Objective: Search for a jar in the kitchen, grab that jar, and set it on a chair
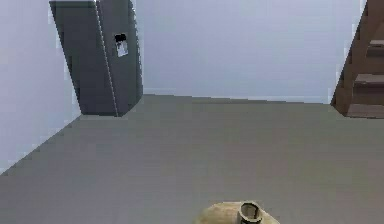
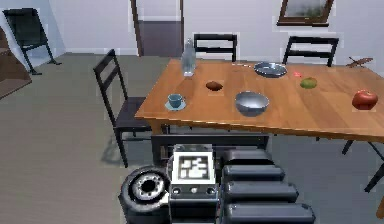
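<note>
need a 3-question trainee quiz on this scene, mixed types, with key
1. True or false: the dark fridge stands at the forward view's right.
2. The red fruit lies on the wooden table toward the arm side view's: A left; B middle; C right.
3. Fill in: on the wall beyond the table hangs a framed ___.
Key: 1 false; 2 C; 3 picture.

forward: faces floor (image 1: 200, 150), distant grey cabinet (image 1: 98, 55) | side: overlooks near table (image 2: 300, 118)
</note>
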